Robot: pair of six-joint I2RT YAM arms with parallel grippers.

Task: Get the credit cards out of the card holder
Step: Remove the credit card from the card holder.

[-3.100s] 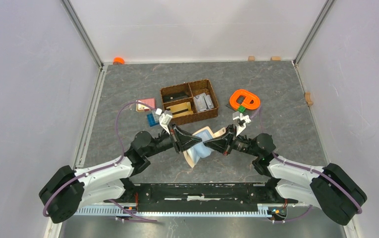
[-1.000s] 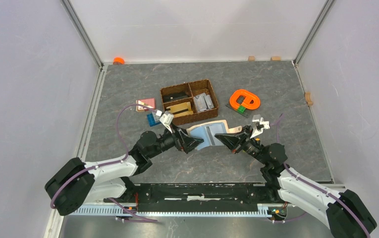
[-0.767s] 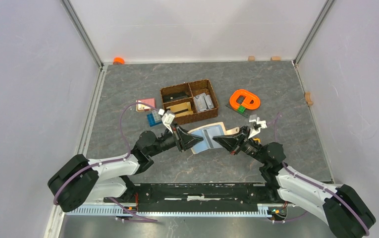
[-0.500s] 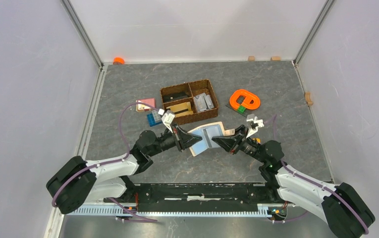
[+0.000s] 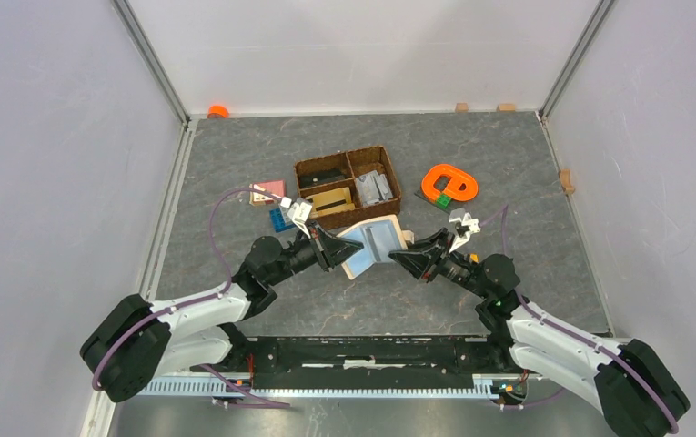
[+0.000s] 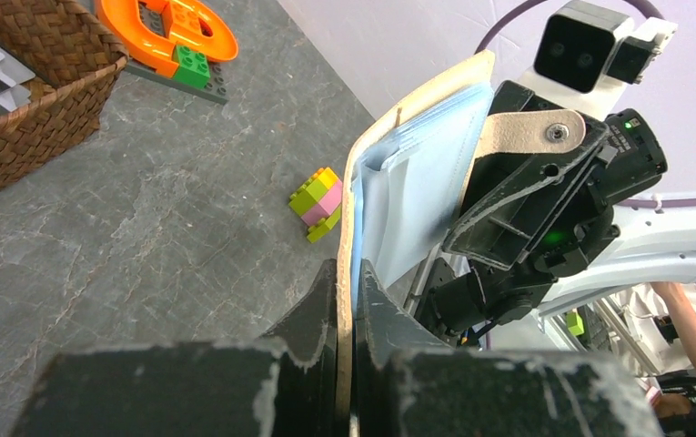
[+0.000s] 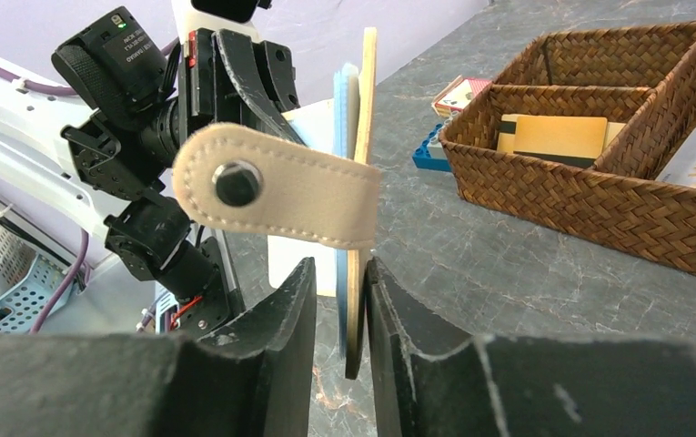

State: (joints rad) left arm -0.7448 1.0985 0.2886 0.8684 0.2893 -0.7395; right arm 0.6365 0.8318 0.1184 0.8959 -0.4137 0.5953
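- The card holder is held clear of the counter between the two pincers. It is opened out, with its pale blue-grey inside turned towards the top camera.
- The left pincer is clamped on one beige edge of the holder, with only the leather between its two fingers.
- The right pincer is part open around the opposite edge, with a finger set to each side of the thin leaves.
- The snap tab is seen sticking out sideways just above the right pincer's fingertips.
- A brown woven basket is placed on the counter just beyond both pincers.
- An orange ring-shaped toy is seen farther off, beyond the right pincer.
- A small clump of yellow, pink and green bricks is seen on the counter ahead of the left pincer.
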